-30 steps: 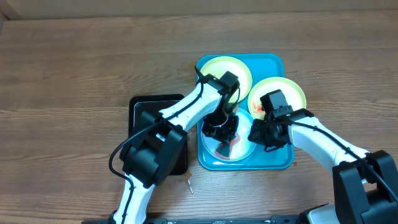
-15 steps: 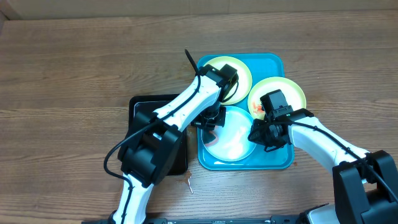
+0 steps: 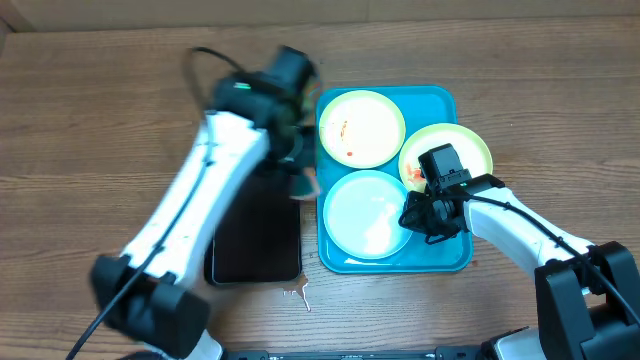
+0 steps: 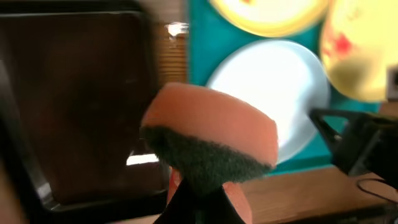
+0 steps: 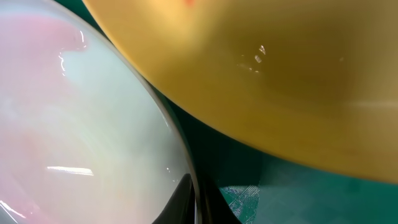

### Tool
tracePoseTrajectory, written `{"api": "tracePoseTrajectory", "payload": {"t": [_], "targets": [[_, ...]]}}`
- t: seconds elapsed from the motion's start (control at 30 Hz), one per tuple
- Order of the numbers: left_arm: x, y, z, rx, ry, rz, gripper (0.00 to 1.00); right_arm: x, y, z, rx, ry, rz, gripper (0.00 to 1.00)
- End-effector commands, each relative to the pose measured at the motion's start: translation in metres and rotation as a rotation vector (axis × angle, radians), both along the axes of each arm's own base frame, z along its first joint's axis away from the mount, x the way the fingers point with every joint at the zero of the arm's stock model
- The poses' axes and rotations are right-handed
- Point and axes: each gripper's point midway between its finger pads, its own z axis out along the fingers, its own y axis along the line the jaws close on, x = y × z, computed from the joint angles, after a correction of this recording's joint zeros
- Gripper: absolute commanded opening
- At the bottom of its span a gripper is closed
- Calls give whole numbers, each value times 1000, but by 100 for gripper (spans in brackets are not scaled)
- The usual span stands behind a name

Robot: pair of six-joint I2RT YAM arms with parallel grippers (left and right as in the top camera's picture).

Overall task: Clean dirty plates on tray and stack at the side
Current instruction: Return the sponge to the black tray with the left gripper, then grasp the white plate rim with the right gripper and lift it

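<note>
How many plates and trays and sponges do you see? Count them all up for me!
Plates: 3
Blue tray: 1
Black tray: 1
Sponge: 1
Total: 6

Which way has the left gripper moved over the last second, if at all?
Yes. The left gripper, shut on the sponge, went left off the near plate and turquoise tray, to over the black tray.
</note>
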Motion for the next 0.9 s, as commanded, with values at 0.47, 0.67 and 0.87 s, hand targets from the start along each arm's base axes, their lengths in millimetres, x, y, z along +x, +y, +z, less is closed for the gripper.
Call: {"api": "tracePoseTrajectory", "payload": {"t": [0.47, 0.67, 0.87], "targets": [[-41, 86, -146, 203, 173, 206, 4, -3, -18, -8, -90, 8, -16, 4], [-32, 79, -131, 160, 163, 205, 34, -1, -19, 8, -109, 13, 30, 4], [-14, 87, -91, 142, 142, 246, 73, 17, -9, 64, -144, -38, 120, 4]]}}
